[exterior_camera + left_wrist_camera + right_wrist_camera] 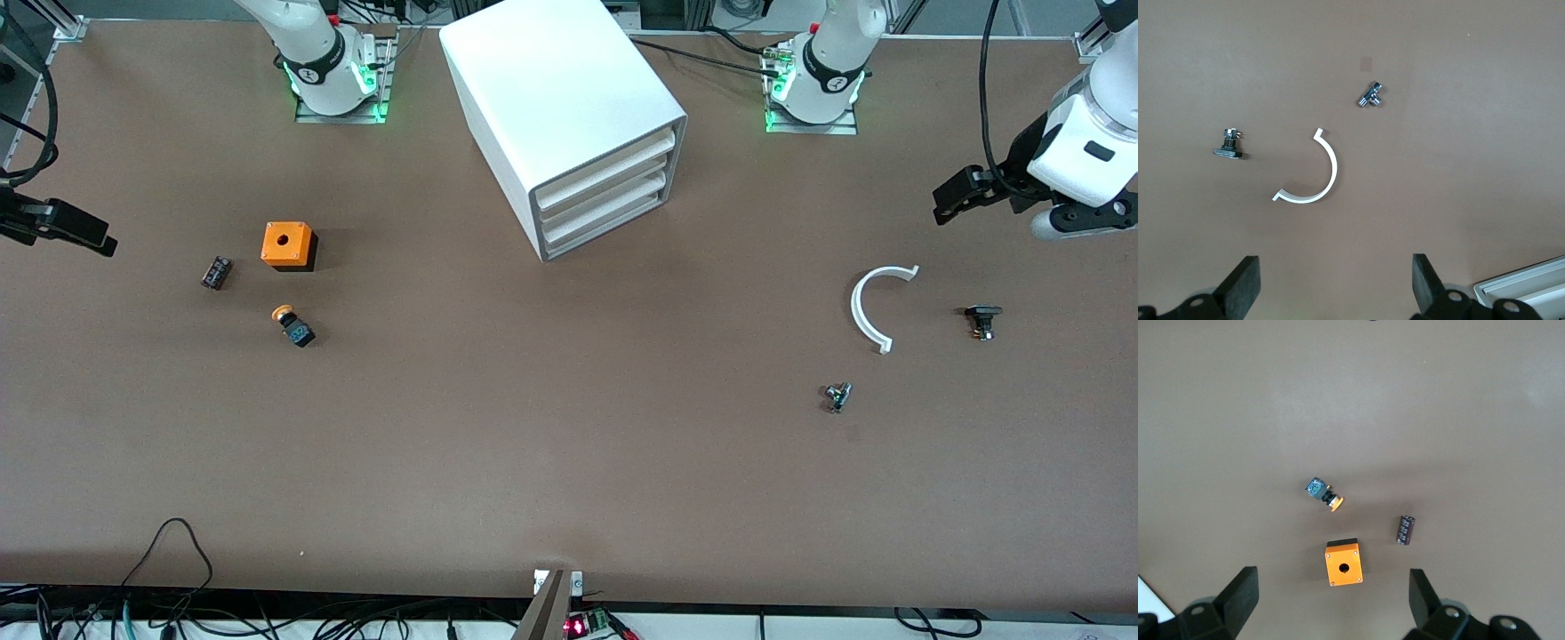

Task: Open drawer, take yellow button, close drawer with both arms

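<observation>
Brown table [533, 444] w/ cabinet [551, 98], button [294, 325], orange box [287, 244], misc small parts.

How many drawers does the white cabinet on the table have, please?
3, stacked in the cabinet: the top drawer, the middle drawer under it and the bottom drawer lowest. All look shut.

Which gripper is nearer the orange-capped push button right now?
Right. The right gripper hangs open at the right arm's end of the table, where the button lies on the tabletop. The left gripper hangs open at the left arm's end.
</observation>
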